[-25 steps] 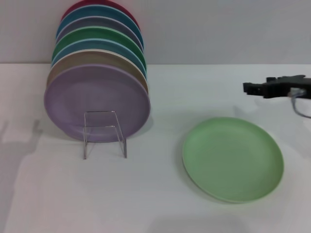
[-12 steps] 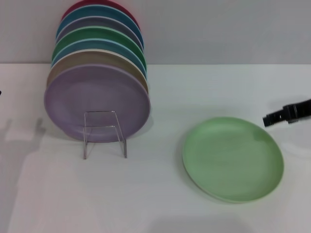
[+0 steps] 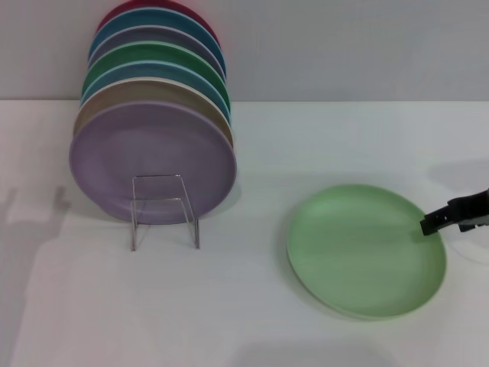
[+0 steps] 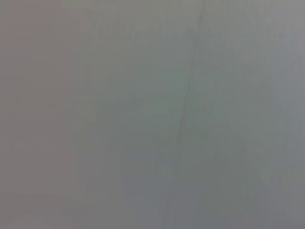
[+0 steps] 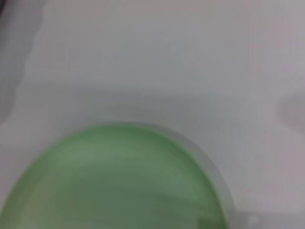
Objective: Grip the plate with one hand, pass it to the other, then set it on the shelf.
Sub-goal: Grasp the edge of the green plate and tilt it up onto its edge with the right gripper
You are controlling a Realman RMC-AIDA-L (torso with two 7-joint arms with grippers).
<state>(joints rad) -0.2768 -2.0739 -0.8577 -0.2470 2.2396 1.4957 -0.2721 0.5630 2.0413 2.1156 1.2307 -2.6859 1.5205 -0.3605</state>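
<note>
White desk [image 3: 252, 306] and a pale grey wall filled the scene. At the right edge of the head view the right hand [image 3: 429, 225] reached in low, its dark tip right at the right rim of the plate [image 3: 365, 249]; whether it touched the rim could not be told, nor how far apart its fingers stood. The light green plate lay flat on the desk on the robot's right side, and the right wrist view showed its curved rim [image 5: 119, 181] close up against the white surface.

Well apart from it, to the left, stood the shelf [image 3: 163, 208], a small clear wire stand with a squarish front loop. A lilac plate [image 3: 151, 157] stood on edge just behind that loop, the frontmost of a row of upright plates. Behind it came a tan plate [image 3: 114, 95], then blue, dark green, greyish-purple, blue and red ones toward the wall.

The left hand did not show in any view; the left wrist view gave only a blank grey surface.
</note>
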